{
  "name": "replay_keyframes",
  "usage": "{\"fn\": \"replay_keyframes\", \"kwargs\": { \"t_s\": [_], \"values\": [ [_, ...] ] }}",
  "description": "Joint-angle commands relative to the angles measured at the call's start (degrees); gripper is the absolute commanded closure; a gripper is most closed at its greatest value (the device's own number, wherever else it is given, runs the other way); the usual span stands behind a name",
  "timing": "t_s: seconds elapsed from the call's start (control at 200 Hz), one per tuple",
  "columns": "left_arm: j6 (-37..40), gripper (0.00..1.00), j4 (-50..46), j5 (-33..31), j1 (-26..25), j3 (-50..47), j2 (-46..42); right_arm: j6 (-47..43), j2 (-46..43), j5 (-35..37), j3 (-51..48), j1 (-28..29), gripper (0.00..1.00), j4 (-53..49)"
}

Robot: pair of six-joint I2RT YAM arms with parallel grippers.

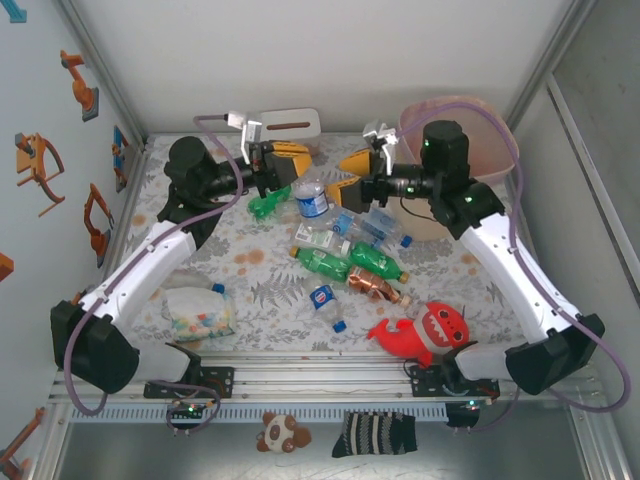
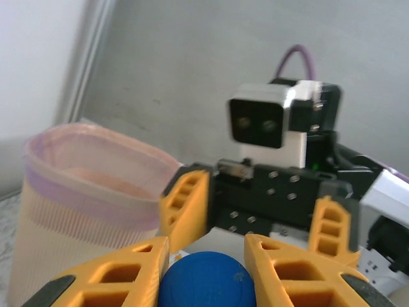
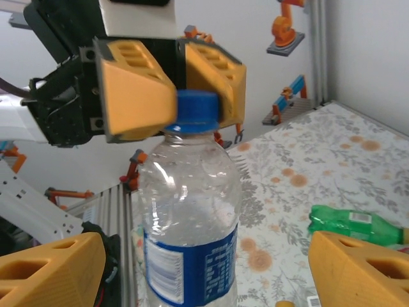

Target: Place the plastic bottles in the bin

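Gripping a clear bottle [image 1: 311, 198] by its blue cap, the left gripper [image 1: 297, 170] holds it off the table [image 1: 260, 285] in the top view, near the back. The right gripper [image 1: 346, 176] faces it from just beside, its orange fingers spread wide and holding nothing. The bin [image 1: 483, 160] stands behind the right arm in the far right corner, well apart from the held bottle. More bottles [image 1: 350, 262], green, brown and clear, lie loose on the table below the two grippers.

From the left wrist, the left gripper [image 2: 208, 259] has its fingers [image 2: 121, 275] pressed against either side of the blue cap [image 2: 208, 284]. The right gripper [image 2: 257, 227] stands open straight ahead, with the bin [image 2: 77, 211] to the left behind it.

From the right wrist, the clear bottle [image 3: 188, 217] hangs upright, its blue cap [image 3: 195, 114] clamped in the left gripper [image 3: 192, 96]. The right gripper [image 3: 204, 272] flanks the bottle's body, both fingers [image 3: 51, 268] apart from it. A green bottle [image 3: 358, 225] lies on the table at right.
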Motion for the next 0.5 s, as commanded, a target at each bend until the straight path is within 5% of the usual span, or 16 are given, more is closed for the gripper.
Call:
{"fn": "replay_keyframes", "kwargs": {
  "t_s": [0.0, 0.305, 0.496],
  "values": [
    [2.3, 0.78, 4.27, 3.73, -1.67, 2.94, -1.83, 0.54, 0.41, -4.16, 0.01, 1.3, 0.17, 3.83],
    [3.01, 0.78, 5.13, 3.94, -4.57, 6.01, -1.39, -1.67, 1.02, -10.86, -2.26, 5.24, 0.19, 4.81],
    [3.23, 0.77, 5.1, 3.7, -5.09, 6.34, -1.54, -2.37, 0.4, -11.25, -2.48, 5.85, 0.31, 3.83]
  ]
}}
